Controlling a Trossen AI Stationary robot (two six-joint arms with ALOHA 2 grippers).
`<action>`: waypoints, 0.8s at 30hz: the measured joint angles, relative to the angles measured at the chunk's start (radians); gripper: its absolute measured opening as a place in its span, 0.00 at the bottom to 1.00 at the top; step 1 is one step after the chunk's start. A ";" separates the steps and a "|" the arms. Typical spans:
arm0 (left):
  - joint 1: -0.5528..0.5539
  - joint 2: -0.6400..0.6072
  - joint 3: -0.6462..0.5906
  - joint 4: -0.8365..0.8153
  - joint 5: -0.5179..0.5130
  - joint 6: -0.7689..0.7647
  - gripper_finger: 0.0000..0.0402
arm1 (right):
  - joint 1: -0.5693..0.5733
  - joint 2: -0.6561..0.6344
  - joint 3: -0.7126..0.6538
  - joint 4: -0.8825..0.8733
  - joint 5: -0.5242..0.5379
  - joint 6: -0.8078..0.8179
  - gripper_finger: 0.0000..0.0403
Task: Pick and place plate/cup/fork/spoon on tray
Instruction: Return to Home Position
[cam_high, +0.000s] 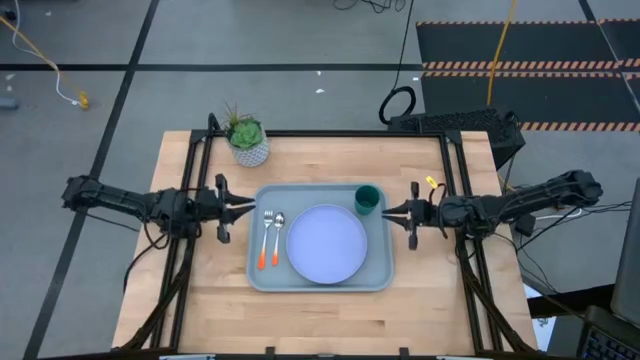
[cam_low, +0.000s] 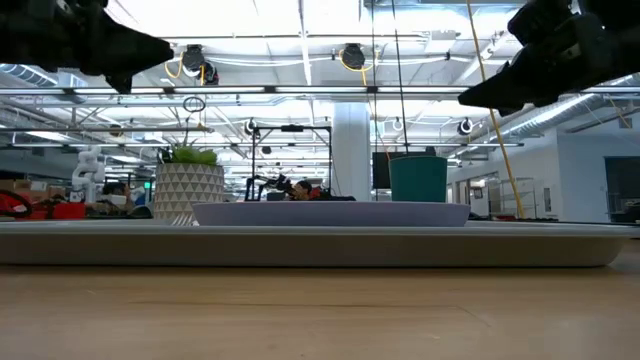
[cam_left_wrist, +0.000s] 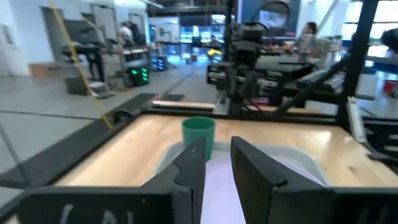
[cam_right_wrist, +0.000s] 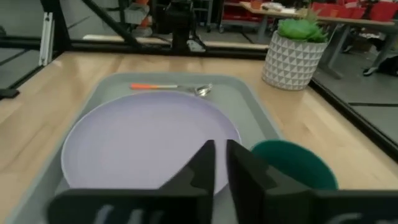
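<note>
The grey-blue tray (cam_high: 378, 275) lies in the middle of the table. On it rest the lavender plate (cam_high: 327, 243), the dark green cup (cam_high: 367, 199) upright at its far right corner, and the fork (cam_high: 265, 238) and spoon (cam_high: 277, 236) side by side at its left, orange handles toward the near edge. The right wrist view shows the plate (cam_right_wrist: 146, 140), the cup (cam_right_wrist: 292, 165) and the spoon (cam_right_wrist: 202, 90). My left gripper (cam_high: 248, 207) hovers at the tray's left rim and my right gripper (cam_high: 388, 211) at its right rim. Both are empty, their fingers nearly together.
A white pot with a green plant (cam_high: 247, 140) stands at the table's far left, behind the tray. Bare wood lies between the tray and the table's near edge (cam_high: 320, 320). Black frame rails run along the table's left and right sides.
</note>
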 joint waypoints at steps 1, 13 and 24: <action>0.008 -0.001 -0.001 -0.009 0.023 -0.010 0.18 | -0.004 -0.004 0.000 -0.010 -0.008 -0.001 0.08; 0.022 0.001 -0.003 -0.027 0.036 0.003 0.01 | -0.019 -0.075 0.000 -0.065 -0.028 -0.010 0.00; 0.087 -0.004 -0.003 -0.126 0.068 -0.035 0.00 | -0.083 -0.079 0.000 -0.113 -0.134 0.025 0.00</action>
